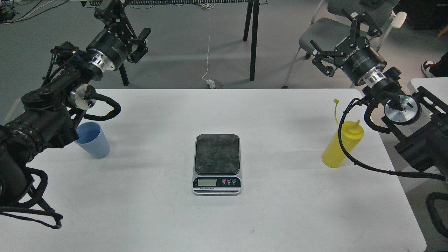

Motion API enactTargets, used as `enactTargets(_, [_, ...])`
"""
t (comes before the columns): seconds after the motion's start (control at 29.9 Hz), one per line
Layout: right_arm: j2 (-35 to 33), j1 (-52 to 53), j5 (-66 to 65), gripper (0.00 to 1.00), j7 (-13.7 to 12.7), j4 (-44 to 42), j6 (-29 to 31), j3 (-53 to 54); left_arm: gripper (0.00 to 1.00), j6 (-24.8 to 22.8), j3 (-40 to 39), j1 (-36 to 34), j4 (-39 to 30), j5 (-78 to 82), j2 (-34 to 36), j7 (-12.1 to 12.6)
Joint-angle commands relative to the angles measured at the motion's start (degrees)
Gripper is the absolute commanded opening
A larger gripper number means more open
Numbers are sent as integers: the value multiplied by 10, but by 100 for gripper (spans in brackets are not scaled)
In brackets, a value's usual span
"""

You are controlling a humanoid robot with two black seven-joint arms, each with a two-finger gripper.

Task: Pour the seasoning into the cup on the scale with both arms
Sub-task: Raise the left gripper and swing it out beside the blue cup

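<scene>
The scale (217, 163) lies in the middle of the white table (147, 217), its dark plate bare and its display facing me. At the table's left stands the light blue cup (92, 140), upright and partly hidden behind my left arm. The yellow seasoning bottle (341, 146) stands upright near the right edge, its cap strap sticking up and a black cable of my right arm crossing in front of it. My left gripper (126, 27) hangs open and empty beyond the table's far left corner. My right gripper (338, 37) is raised past the far right corner, open and empty too.
Beyond the table's far edge are black trestle legs (252, 38), a grey chair (327, 31) and a white cable with a plug (211, 82) on the floor. A second white table (428, 85) stands apart from the right side.
</scene>
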Motion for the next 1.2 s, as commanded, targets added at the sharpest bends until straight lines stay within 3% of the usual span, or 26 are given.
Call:
enactTargets(0.0, [0,0,0,99,-1,0,0,0,100,-1,0,0,1,0,1,0])
enactTargets(0.17, [0,0,0,99,0,0,0,0,96,47,7,-1,1,6,-3,0])
enactTargets(0.3, [0,0,0,99,0,1,0,0,100,1,-2,-3,1,20,9,0])
enactTargets(0.6, [0,0,0,99,-1,1,0,-1,100,-1,13,-1,-2,39,43,0])
enactTargets(0.8, [-1,0,0,99,0,2,0,-1,100,-1,193,-8,1,285,79,0])
enactTargets(0.97, [-4,-4,0,99,-1,10,0,0,100,-1,197,-10,-3,470,169,0])
enactTargets(1.17, [-4,-7,0,99,0,11,0,0,100,14,201,-38,-4,550,226,0])
